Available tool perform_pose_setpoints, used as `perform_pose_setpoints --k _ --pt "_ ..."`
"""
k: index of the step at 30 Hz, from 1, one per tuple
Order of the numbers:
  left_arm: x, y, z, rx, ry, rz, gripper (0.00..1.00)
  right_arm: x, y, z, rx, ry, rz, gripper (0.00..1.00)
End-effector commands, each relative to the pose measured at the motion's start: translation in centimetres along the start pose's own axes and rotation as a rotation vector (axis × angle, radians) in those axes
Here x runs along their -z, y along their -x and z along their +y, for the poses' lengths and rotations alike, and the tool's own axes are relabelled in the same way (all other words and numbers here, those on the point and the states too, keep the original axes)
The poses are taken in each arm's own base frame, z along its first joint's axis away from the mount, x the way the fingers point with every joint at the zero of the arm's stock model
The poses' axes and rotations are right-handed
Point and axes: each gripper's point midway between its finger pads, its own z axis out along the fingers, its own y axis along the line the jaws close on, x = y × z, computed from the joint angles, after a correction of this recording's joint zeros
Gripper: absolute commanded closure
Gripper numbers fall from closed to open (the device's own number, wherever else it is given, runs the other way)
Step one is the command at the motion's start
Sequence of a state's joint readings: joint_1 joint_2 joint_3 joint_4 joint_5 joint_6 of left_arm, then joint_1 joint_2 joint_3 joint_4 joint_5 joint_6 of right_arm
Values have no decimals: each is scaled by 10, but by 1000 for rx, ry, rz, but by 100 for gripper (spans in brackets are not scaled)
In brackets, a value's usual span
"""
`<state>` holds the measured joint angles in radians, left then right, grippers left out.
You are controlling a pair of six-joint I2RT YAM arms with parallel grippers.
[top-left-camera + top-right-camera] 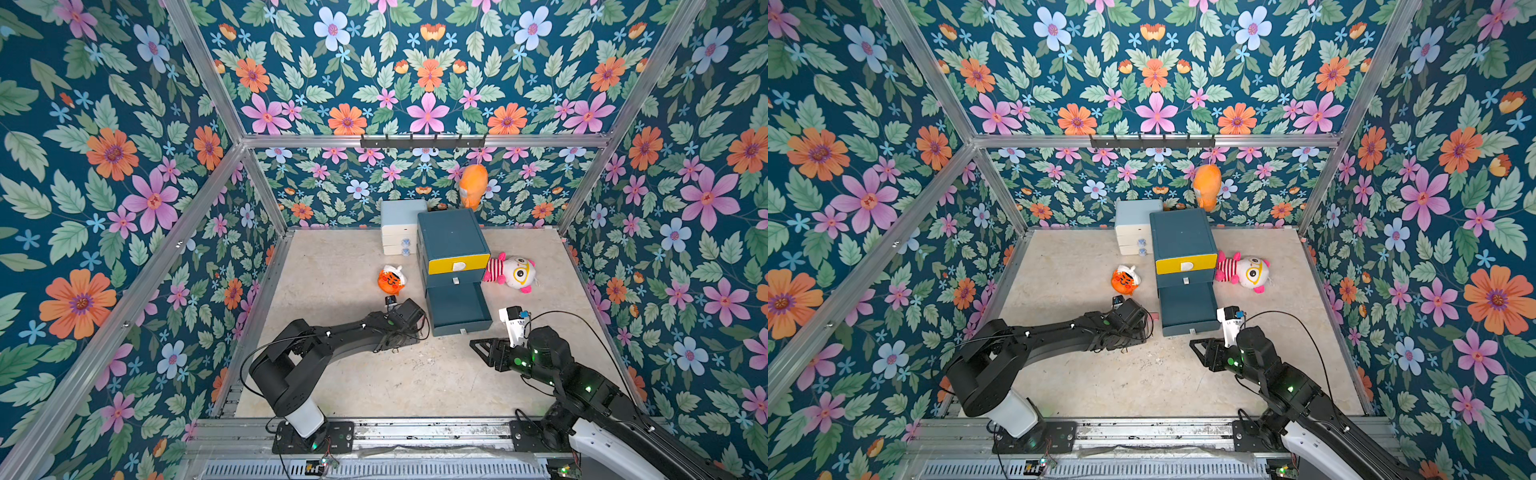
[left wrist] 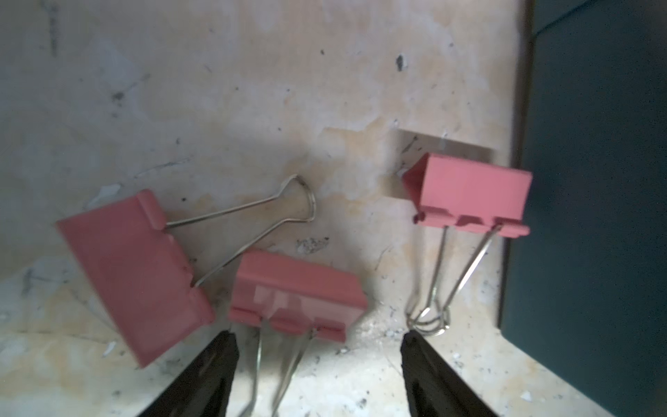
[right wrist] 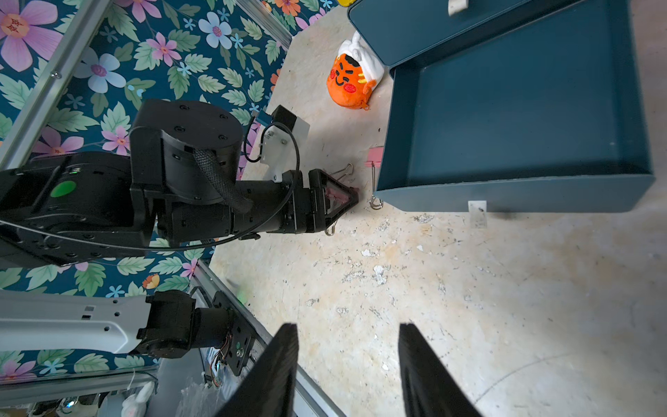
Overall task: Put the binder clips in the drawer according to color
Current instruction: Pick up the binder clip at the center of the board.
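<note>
Three pink binder clips lie on the floor in the left wrist view: one flat on its side [image 2: 133, 274], one in the middle [image 2: 299, 289], and one [image 2: 472, 195] beside the drawer's dark teal wall [image 2: 595, 180]. My left gripper [image 2: 317, 337] is open just above the floor, and the middle clip's wire handles run between its fingers without touching them. The drawer cabinet [image 1: 451, 237] has a yellow top front, and its bottom drawer [image 1: 457, 307] is pulled out and looks empty. My right gripper [image 3: 348, 326] is open, holds nothing, and hovers near the drawer's front right corner [image 1: 478, 347].
An orange plush face [image 1: 390, 280] lies left of the cabinet and a striped white plush [image 1: 511, 272] lies right of it. A pale blue-and-white drawer unit [image 1: 401, 226] stands behind. An orange plush [image 1: 473, 185] hangs from the back hook rail.
</note>
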<state>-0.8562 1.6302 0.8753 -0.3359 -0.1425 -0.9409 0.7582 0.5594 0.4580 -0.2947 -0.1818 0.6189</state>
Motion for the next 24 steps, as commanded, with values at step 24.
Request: perform_pose_setpoints --k 24 --pt "-17 10 17 -130 115 38 19 -3 6 -1 -44 2 -42 52"
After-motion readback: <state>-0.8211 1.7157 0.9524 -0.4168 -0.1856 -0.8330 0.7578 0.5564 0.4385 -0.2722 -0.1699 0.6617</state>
